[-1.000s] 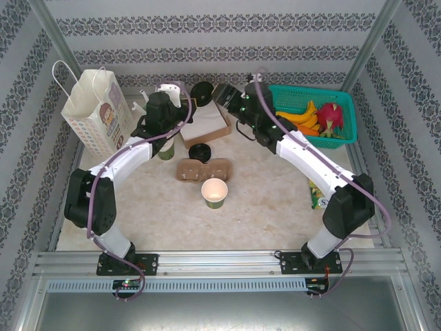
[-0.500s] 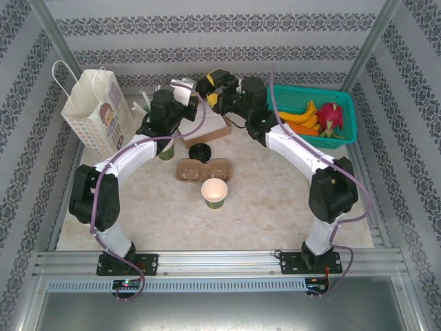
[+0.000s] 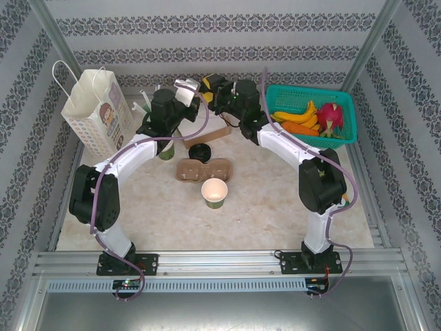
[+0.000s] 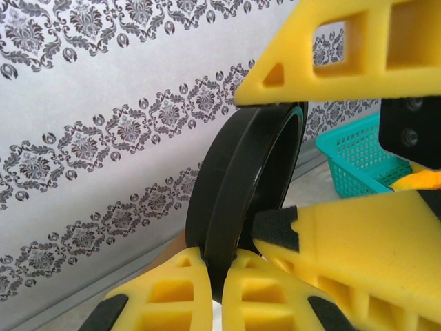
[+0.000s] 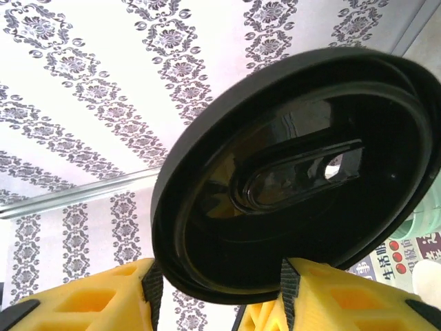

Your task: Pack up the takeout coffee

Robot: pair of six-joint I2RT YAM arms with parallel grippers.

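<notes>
A round black plastic lid (image 4: 241,179) hangs in the air at the back of the table, with no cup under it. My left gripper (image 4: 222,258) is shut on its lower rim. My right gripper (image 5: 217,276) is closing across the lid (image 5: 296,172), whose underside faces that camera. The right gripper's yellow fingers (image 4: 344,55) show above and below the lid in the left wrist view. From above, the left gripper (image 3: 190,89) and right gripper (image 3: 212,88) meet tip to tip. An olive-green cup (image 3: 214,193) stands open and lidless in front of a cardboard carrier (image 3: 207,169). A black-topped cup (image 3: 200,152) sits at the carrier's back edge.
A printed paper bag (image 3: 93,114) stands at the back left. A teal basket (image 3: 344,103) of fruit is at the back right. A brown cardboard box (image 3: 213,132) lies under the grippers. Another green cup (image 3: 165,150) stands beneath the left arm.
The right arm has swung left and back, bringing its gripper up against the left gripper and onto the black lid. The left gripper has barely moved.
</notes>
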